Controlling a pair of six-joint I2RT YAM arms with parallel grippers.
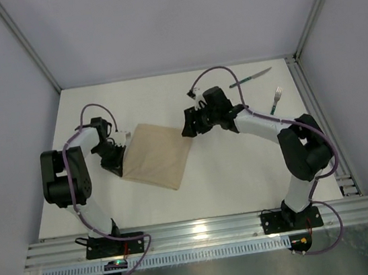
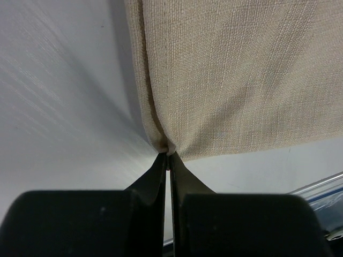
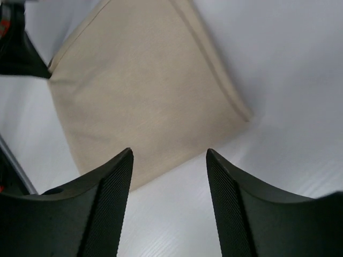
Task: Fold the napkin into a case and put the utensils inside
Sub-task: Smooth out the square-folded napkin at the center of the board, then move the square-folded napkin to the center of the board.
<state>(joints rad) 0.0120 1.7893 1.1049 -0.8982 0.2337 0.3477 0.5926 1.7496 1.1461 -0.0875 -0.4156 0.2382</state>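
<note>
Left gripper (image 2: 169, 156) clamps a corner of the napkin (image 1: 156, 156), centre-left in the top view. Right gripper (image 3: 169, 158) gapes empty beside it. Folding stage, judged; next, the right must grasp a corner. Knife (image 1: 251, 78) and fork (image 1: 275, 100) lie upper right.

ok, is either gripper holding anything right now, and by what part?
The left gripper is shut on the napkin, pinching it at one corner. The right gripper is open above the napkin and holds nothing.
</note>
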